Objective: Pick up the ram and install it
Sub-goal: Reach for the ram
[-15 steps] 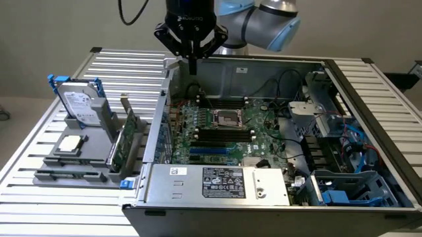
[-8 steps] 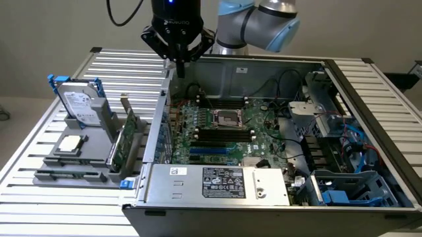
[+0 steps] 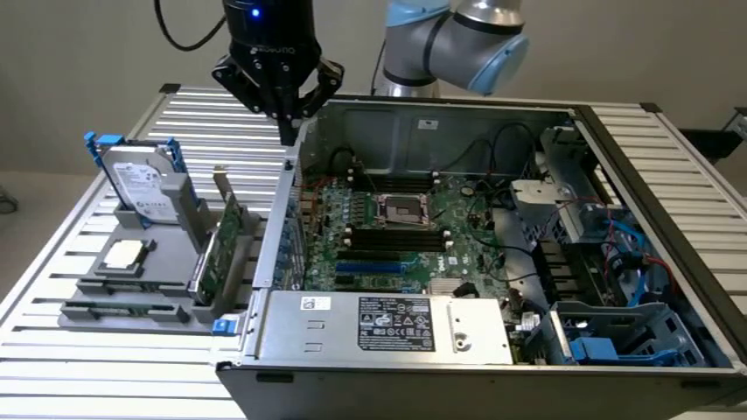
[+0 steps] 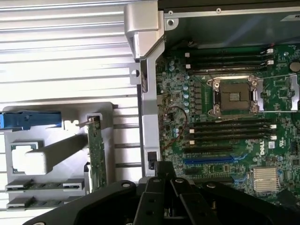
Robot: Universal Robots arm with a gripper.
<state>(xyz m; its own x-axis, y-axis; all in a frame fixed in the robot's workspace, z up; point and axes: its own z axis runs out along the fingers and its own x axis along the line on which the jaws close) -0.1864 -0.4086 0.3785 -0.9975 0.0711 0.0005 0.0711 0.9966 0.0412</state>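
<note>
With the claw (image 3: 287, 136) seemingly pressed together above the case wall (image 3: 278, 227), it should be spread and squared to the ram (image 3: 122, 308) lying well apart from it.

Robotics lab — slatted metal bench (image 3: 94, 367), opened computer case (image 3: 467, 341), grey parts fixture (image 3: 129, 289)

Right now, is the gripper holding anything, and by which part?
Nothing. The gripper hangs shut and empty over the rim of the case, while the ram lies in the tray.
</note>
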